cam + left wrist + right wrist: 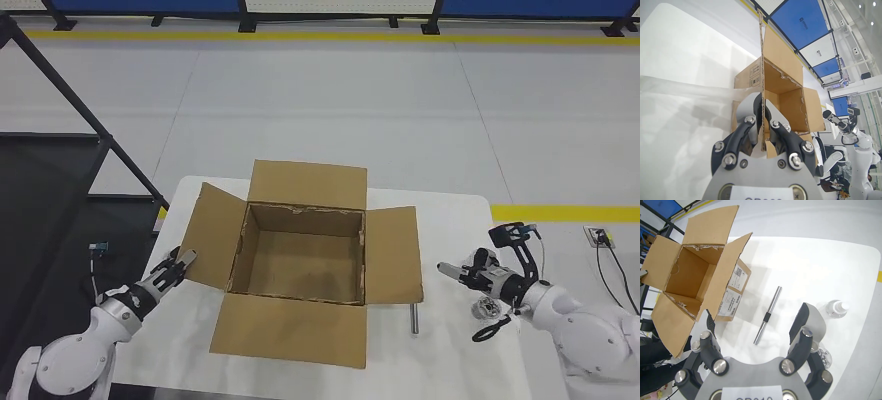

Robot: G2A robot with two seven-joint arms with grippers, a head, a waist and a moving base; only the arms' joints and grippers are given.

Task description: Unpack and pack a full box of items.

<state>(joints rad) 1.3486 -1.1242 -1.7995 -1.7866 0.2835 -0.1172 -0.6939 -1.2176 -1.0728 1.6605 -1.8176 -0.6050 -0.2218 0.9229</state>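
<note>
The cardboard box (300, 265) stands upright in the middle of the white bench (450, 215), its 4 flaps folded outward. Inside, plain brown walls and floor show, and the torn corrugated rims are ragged along the top edges. The far flap (307, 183) tilts up and away, the near flap (290, 332) lies out toward the robot, and the right flap (392, 255) spreads toward the right arm. White printed labels (734, 294) are stuck on the box wall under that right flap.

The left flap (215, 235) is held at its outer edge by the left hand (180, 262). In the left wrist view, this hand's 2 fingers are pressed onto the thin corrugated edge of the flap, 1 on each face.

On the bench just beside the box's right wall lies a slim metal rod (414, 318) with a dark band around its middle, apart from the box and lying roughly along that wall.

The right hand (450, 270) hovers over the bench to the right of the rod, its fingers spread wide with nothing between them. Near it stands a small clear bottle (835, 309) with a white cap. Another clear item (824, 354) sits partly hidden behind the hand's linkage; I cannot tell what it is.
</note>
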